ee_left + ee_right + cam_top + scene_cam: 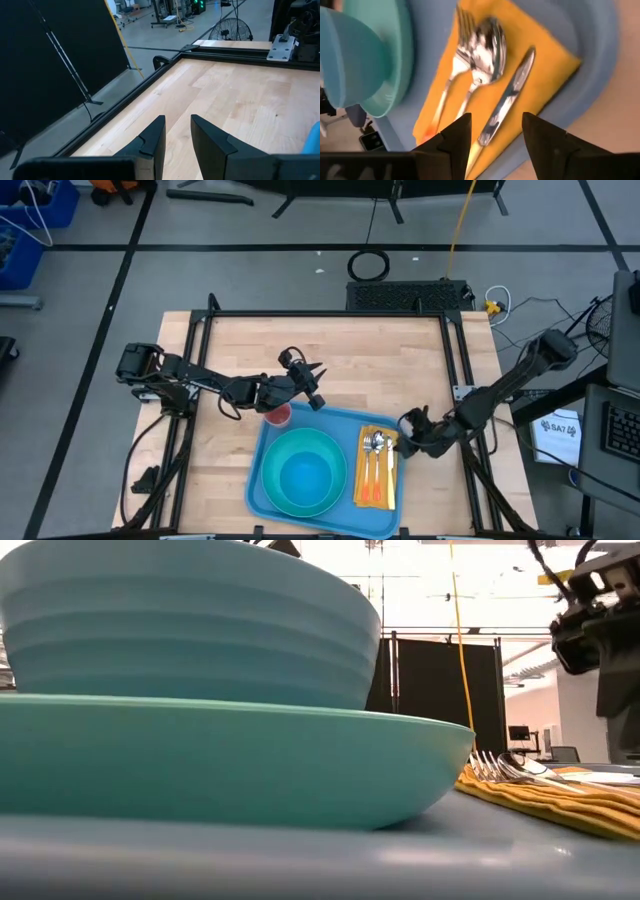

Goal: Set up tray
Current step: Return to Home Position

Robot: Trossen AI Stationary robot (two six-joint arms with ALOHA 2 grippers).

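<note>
A: Where's the tray (pixel 335 423) sitting?
B: It's sitting at the table (pixel 400 360) front edge, carrying the napkin (pixel 391 480).
A: And above it?
B: The right gripper (pixel 405 423) is hovering by the tray's far right corner, fingers spread, empty. The left gripper (pixel 318 370) is hanging farther back, fingers parted.

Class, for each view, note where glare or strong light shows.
Low view: the room behind the bowl is blown out white. Right wrist view: bright glints on the spoon and knife. High view: even light, no glare on the tray.
</note>
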